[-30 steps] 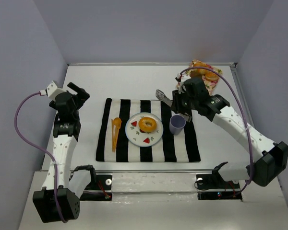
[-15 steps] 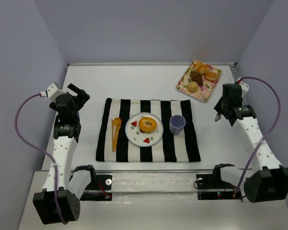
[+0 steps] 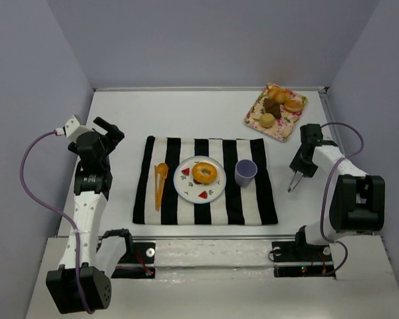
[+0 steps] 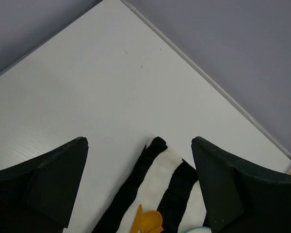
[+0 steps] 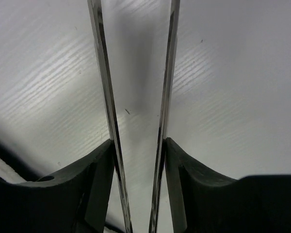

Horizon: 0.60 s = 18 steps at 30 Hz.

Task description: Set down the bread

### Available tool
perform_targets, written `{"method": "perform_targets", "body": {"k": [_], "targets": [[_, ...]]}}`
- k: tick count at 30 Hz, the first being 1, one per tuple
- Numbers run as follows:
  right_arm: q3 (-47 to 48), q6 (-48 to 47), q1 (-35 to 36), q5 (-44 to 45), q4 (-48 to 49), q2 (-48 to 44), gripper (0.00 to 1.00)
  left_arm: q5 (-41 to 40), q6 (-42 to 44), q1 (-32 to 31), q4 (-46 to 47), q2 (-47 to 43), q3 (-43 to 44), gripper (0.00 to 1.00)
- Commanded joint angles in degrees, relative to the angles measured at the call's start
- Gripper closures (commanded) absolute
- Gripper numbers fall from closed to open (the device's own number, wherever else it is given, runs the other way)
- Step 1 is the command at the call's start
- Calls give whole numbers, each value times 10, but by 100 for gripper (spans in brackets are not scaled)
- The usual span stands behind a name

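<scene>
Bread [image 3: 204,173] rests on plate [image 3: 216,188]; left gripper [image 3: 109,127] spread wide, right gripper [image 3: 300,173] about half open, fingertips visible in wrist view.

From where I stand, the bread [image 3: 204,173] is free from above, on its plate [image 3: 216,189] in the middle of the striped cloth [image 3: 206,209]. The purple cup [image 3: 245,173] stands just right of the plate and the orange spoon [image 3: 160,181] lies just left, so a sideways path is narrow. White table borders the cloth on both sides. The right gripper [image 3: 300,173] hangs over the right strip. The pastry tray [image 3: 255,114] occupies the far right corner, near the walls.
</scene>
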Motion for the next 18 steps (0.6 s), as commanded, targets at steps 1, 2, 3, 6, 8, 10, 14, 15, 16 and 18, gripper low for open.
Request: {"method": "perform_targets", "body": {"k": [1,2,3,6,8,10,14,15,16,18], "targets": [[-3,14,-1,5,-16,-2,38,2,14,-1,22,-16,-9,1],[-3,20,-1,8,-20,-5,31,3,14,-1,22,-16,-8,1],[-1,24,-1,14,-26,-10,28,3,14,-1,22,-17,-9,1],[5,41,-1,35,-51,-37,17,3,14,-1,22,-19,-11,1],[14,47,-1,46,-67,-55,5,2,14,-1,22,-21,-11,1],[31,47,-1,57,-86,-89,0,3,14,-1,24,-23,-11,1],[59,31,-1,61,-98,-165,0,3,16,-1,26,-23,-11,1],[66,24,-1,55,-97,-197,0,3,16,-1,26,-23,-11,1],[75,19,-1,48,-97,-213,0,3,16,-1,26,-23,-11,1],[97,8,-1,29,-93,-241,0,4,16,-1,26,-26,-11,1]]}}
